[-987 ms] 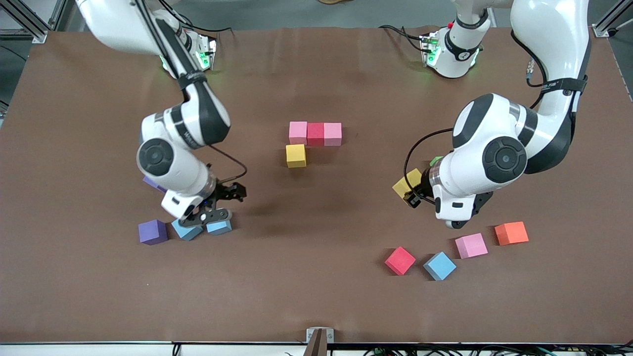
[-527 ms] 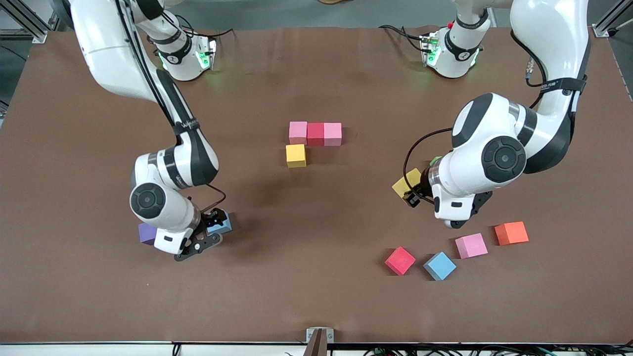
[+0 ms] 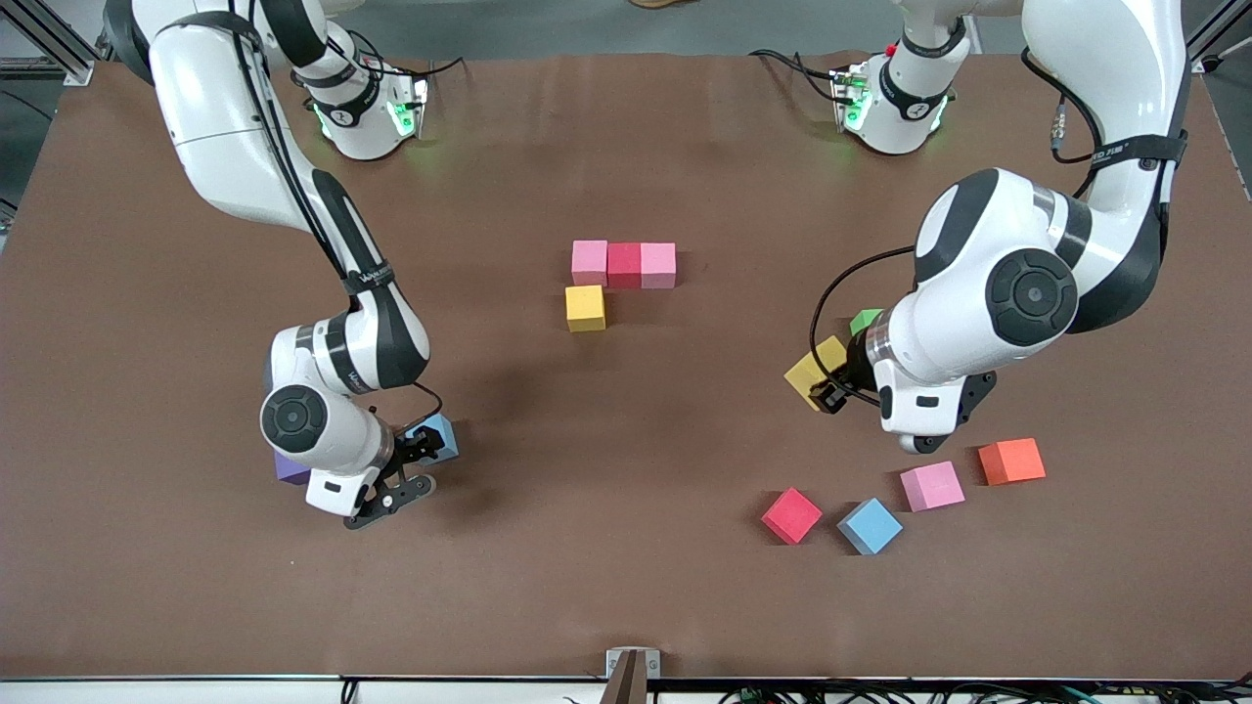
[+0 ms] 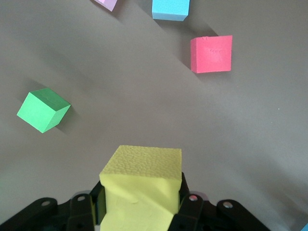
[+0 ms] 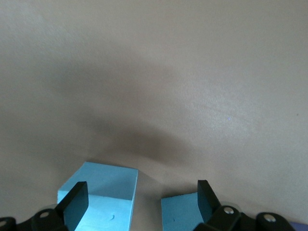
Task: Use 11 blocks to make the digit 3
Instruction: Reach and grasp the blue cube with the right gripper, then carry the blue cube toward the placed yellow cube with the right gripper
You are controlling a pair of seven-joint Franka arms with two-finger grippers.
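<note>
Brown table (image 3: 626, 587) is seen bearing a four-cube start of the digit 3 (image 3: 622, 266) — two pink, one red, one yellow. One yellow block (image 4: 142, 185) is clamped by the left gripper (image 4: 139, 202); two light blue blocks (image 5: 98, 199) are straddled by the right gripper's (image 5: 139, 197) wide-spread fingers.

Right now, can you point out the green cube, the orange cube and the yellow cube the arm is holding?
green cube (image 4: 43, 109), left wrist view, its top face
orange cube (image 3: 1011, 461), front view, its top face
held yellow cube (image 4: 142, 175), left wrist view, its upper face
</note>
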